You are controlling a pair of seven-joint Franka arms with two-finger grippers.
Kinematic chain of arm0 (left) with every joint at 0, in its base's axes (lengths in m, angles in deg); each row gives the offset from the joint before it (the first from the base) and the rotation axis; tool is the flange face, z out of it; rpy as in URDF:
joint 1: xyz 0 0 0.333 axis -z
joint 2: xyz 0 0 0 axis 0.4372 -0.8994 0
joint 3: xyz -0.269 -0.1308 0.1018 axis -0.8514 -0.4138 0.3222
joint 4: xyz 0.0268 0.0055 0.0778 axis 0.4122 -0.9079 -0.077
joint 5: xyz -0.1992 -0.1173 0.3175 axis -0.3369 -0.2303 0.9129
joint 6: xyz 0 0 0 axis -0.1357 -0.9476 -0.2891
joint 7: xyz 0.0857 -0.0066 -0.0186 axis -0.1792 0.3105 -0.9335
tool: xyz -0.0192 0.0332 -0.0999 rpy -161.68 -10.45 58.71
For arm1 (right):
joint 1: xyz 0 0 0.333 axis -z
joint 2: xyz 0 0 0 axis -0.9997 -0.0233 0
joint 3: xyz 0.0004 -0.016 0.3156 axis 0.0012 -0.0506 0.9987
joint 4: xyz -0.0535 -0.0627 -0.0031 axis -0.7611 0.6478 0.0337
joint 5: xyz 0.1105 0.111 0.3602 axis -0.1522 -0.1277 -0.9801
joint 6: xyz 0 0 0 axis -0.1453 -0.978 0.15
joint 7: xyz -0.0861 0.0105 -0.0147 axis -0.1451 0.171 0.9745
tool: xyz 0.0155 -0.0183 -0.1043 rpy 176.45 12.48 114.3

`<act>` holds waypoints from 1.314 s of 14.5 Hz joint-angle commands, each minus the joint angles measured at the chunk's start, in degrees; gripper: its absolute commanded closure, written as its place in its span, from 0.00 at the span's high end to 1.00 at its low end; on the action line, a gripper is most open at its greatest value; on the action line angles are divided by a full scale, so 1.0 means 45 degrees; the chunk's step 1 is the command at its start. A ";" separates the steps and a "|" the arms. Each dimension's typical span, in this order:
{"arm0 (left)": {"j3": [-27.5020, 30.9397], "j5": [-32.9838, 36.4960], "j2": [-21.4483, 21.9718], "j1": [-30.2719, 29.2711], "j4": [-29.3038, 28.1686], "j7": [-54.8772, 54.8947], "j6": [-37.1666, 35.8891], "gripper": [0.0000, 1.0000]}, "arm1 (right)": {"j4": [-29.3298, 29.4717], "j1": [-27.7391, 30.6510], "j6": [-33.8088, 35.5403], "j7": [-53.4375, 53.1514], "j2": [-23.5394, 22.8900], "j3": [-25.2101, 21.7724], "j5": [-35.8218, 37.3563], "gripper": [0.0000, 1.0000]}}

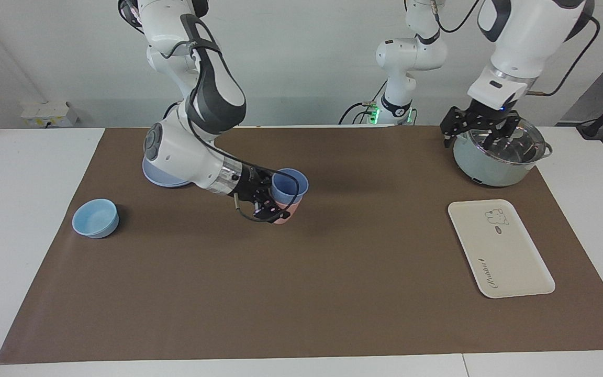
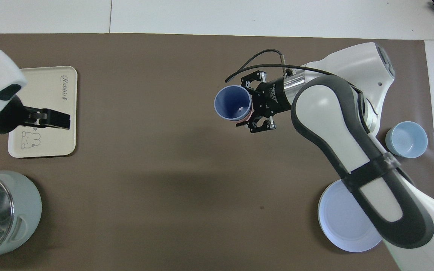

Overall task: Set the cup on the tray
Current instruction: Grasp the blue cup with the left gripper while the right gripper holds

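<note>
The right end effector (image 1: 271, 201) is gripping the cup (image 1: 289, 186) near the middle of the bench (image 1: 333, 293), its fingers closing on the cup's wall from the side while the wrist is slanting down, well above the mat. The cup is sitting nested in a salmon-pink cup (image 1: 287, 213), whose lower part is showing beneath it; whether the fingers are pinching the blue wall alone or the pink one too is not something I can tell. The cup is being held with its mouth up, tilting slightly.

The tray (image 1: 500, 248) is lying flat and bare toward the left arm's end of the bench, well apart from the cup, its long axis running roughly away from the robots. So the carry is looking like a long sideways sweep across the mat, and the right arm would be stretching far to do it.

The left end effector (image 1: 478, 128) is moving high over the tray, with the lidded pot (image 1: 495, 162) sitting nearer to the robots than the tray; its fingers are spreading open and holding nothing. That arm is the nearer one to the tray
</note>
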 commanded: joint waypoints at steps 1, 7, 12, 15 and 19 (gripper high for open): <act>0.0129 -0.0321 0.1087 0.1821 -0.1998 -0.3593 0.2294 1.00 | -0.0241 -0.0674 -0.0210 -0.1018 0.0311 -0.0109 0.0870 0.00; 0.0129 -0.2336 0.0660 0.4283 -0.3425 -0.8462 0.7004 0.84 | -0.0123 -0.1341 -0.0289 -0.2428 0.0350 -0.0089 0.2709 0.00; 0.0129 -0.3833 -0.0140 0.4775 -0.3896 -0.8506 0.8780 0.69 | -0.0123 -0.1322 -0.0309 -0.2409 0.0389 -0.0109 0.2709 0.00; 0.0129 -0.4738 -0.0591 0.4990 -0.3877 -0.8700 1.0034 0.65 | -0.0123 -0.1322 -0.0309 -0.2409 0.0389 -0.0109 0.2709 0.00; 0.0129 -0.5012 -0.0768 0.5009 -0.3837 -0.8740 1.0408 0.00 | -0.0123 -0.1302 -0.0309 -0.2351 0.0389 -0.0128 0.2729 0.00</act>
